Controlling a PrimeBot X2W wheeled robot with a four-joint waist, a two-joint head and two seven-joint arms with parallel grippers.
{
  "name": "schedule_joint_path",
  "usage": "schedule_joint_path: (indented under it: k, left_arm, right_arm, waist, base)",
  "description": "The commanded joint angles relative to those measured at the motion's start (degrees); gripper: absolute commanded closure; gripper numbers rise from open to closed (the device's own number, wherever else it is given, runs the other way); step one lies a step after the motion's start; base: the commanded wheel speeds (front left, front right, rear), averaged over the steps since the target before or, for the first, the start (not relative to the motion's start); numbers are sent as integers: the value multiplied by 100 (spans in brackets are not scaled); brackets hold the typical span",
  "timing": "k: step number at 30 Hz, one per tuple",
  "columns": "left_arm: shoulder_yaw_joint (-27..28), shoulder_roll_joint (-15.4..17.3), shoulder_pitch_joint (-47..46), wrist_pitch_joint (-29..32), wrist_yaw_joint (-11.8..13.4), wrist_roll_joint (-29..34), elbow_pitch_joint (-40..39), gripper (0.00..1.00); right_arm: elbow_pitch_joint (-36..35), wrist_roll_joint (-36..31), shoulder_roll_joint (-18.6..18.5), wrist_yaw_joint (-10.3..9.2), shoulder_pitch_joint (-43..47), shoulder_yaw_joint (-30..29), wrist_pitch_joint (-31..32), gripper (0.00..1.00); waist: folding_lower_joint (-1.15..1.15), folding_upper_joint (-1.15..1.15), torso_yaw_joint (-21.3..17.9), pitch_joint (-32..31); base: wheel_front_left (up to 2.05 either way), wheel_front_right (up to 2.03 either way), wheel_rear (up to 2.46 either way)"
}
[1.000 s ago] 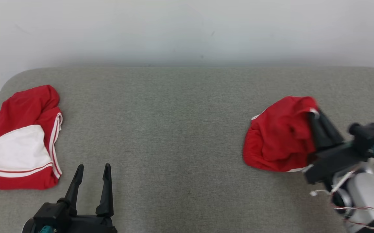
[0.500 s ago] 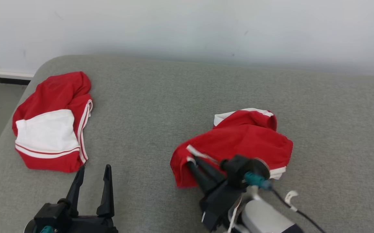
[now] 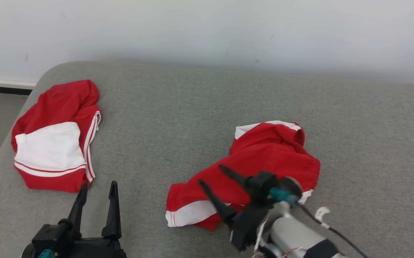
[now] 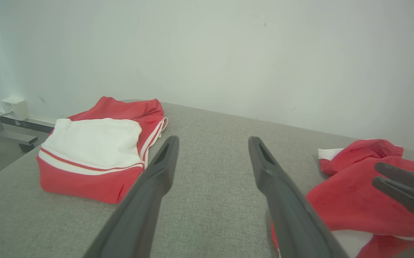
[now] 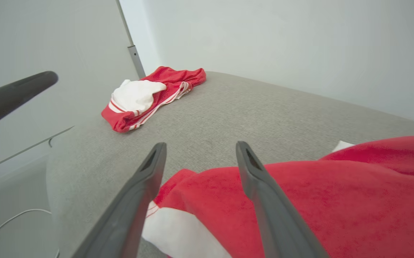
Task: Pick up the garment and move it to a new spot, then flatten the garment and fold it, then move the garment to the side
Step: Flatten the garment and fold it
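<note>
A plain pale wall point(image 3: 207, 32) stood behind a grey cloth-covered counter point(image 3: 178, 118) with rounded far corners. The garment point(image 3: 268, 161) lay on the counter in a crumpled heap, a little to the right of the middle and nearer the near edge than the far one. Its long axis ran on a diagonal. A white-banded end pointed toward the near edge, and a bunched, white-trimmed opening pointed toward the far right corner. No numbers showed among the folds. The right gripper point(image 3: 211, 174) hung over the near-left part of the heap with its fingers spread wide and nothing between them. Whether they brushed the cloth could not be told. Free of any grip and resting there, the garment seemed to have been set at its new spot, probably chosen because both arms could reach it to flatten it. The heap was doubled over itself, so it would need to be spread before any fold. The left gripper point(image 3: 99, 185) waited by the near edge toward the left, fingers wide and empty and pointing at the far edge, seemingly kept out of the way until a second corner needed pulling. A second red and white garment point(image 3: 53, 150) lay near the left edge, well apart from the first. It looked folded and was probably parked there to keep the middle free.
</note>
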Motion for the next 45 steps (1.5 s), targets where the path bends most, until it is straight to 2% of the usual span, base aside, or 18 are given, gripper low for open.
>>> schedule_joint_path:
  k: [1,4,5,13,17,22,29,36,45]
  left_arm:
    - [61,0,27,-5,-22,66,19,0]
    - [117,1,18,-5,-71,89,13,0]
    - [117,1,18,-5,-71,89,13,0]
    - [255,2,108,-5,-98,155,-50,0]
    - [249,0,172,-5,-48,220,-129,0]
    - [257,0,235,-5,9,320,-226,0]
    - [303,0,218,-5,40,386,-304,0]
    - [240,0,126,-5,25,388,-275,0]
    - [96,0,61,-5,91,276,-270,0]
  right_arm:
    - [-167,-10,-197,-12,-35,-231,-34,0]
    - [-566,-135,-499,-12,185,-753,-24,0]
    - [-566,-135,-499,-12,185,-753,-24,0]
    - [-1661,-538,-1128,-12,1168,-2354,-24,0]
    - [-2142,-706,-1212,-12,1783,-3072,-26,0]
    - [-2545,-820,-1086,-13,2503,-3672,-25,0]
    - [-2729,-771,-916,-13,2944,-3908,-26,0]
    - [-2579,-751,-1032,-13,2639,-3634,-26,0]
    - [-1533,-413,-1237,-13,1813,-3011,-9,0]
  waist:
    - [0,0,-159,-61]
    - [0,0,-281,-94]
    - [0,0,-281,-94]
    - [0,0,-581,-172]
    - [0,0,-702,-193]
    - [0,0,-809,-204]
    - [0,0,-904,-154]
    - [0,0,-809,-119]
    - [0,0,-460,37]
  base:
    - [0,0,0]
    - [0,0,0]
    - [0,0,0]
    - [0,0,0]
    - [0,0,0]
    - [0,0,0]
    - [0,0,0]
    - [0,0,0]
    - [0,0,0]
